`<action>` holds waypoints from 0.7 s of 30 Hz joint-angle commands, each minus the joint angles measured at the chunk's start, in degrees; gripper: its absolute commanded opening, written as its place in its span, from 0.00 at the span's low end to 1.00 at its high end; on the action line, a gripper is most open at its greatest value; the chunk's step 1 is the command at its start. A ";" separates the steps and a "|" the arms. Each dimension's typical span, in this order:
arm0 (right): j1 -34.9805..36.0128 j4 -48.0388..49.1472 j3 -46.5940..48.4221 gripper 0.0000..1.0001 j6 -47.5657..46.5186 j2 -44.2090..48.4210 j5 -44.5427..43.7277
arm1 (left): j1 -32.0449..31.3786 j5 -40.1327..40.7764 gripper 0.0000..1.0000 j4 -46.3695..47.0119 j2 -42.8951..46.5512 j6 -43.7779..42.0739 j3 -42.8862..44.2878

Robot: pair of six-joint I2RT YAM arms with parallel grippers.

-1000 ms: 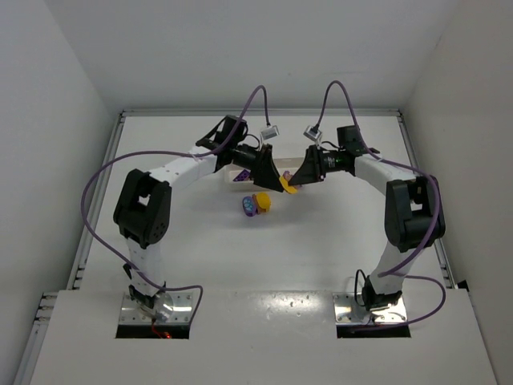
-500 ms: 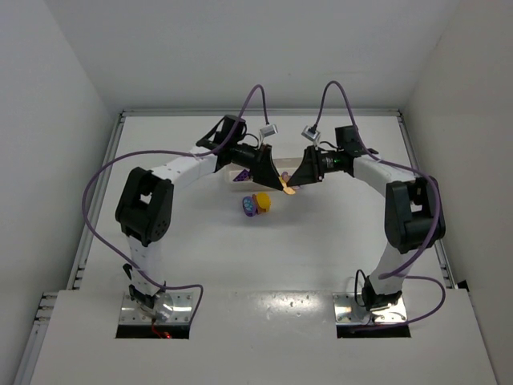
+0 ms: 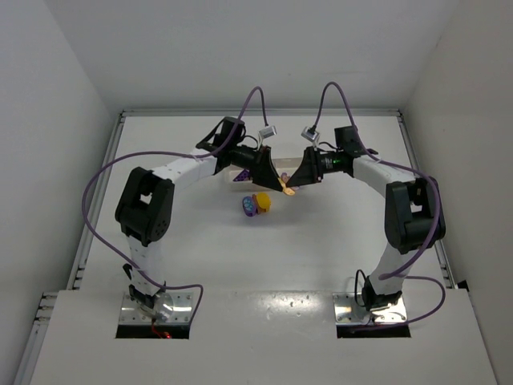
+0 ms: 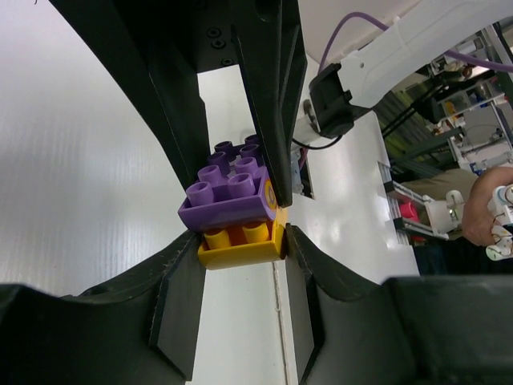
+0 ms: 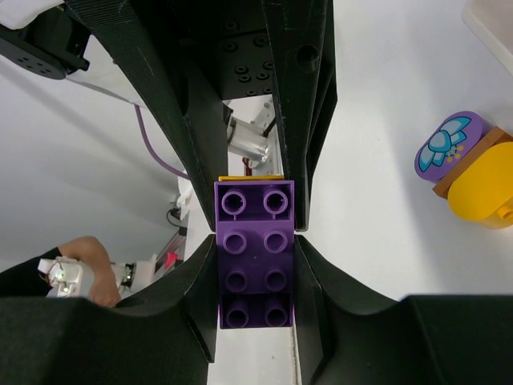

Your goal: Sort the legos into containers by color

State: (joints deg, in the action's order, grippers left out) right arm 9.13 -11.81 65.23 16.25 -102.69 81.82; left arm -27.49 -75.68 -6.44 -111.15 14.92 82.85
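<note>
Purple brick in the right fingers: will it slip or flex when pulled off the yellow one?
Probably rigid: the purple brick looks like hard moulded plastic. Its smooth sides might slip in the right fingers. Pressed onto the yellow brick, it will likely resist, then pop free suddenly.

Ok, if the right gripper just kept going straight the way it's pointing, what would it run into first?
The left gripper, most likely. It points tip to tip at the right gripper, with only the joined purple brick and yellow brick between them.
</note>
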 commanded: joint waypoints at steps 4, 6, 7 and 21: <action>0.72 -0.05 1.48 0.23 -0.78 1.10 0.44 | -0.11 -0.43 0.12 3.62 1.99 -1.82 -0.76; 0.72 -0.58 2.00 0.23 -0.78 1.09 0.97 | -0.11 -0.43 0.12 3.62 1.99 -1.82 -0.76; 0.72 -0.58 2.00 0.24 -0.78 1.09 0.97 | -0.11 -0.43 0.12 3.62 1.99 -1.82 -0.76; -1.74 -0.58 2.53 0.00 -0.78 0.57 3.34 | -0.11 0.09 0.11 3.62 2.52 -2.87 -2.34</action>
State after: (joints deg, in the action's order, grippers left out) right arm 8.73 -13.08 65.36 15.29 -102.72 81.36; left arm -27.49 -75.66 -5.02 -111.11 14.90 81.71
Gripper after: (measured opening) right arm 0.361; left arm 0.457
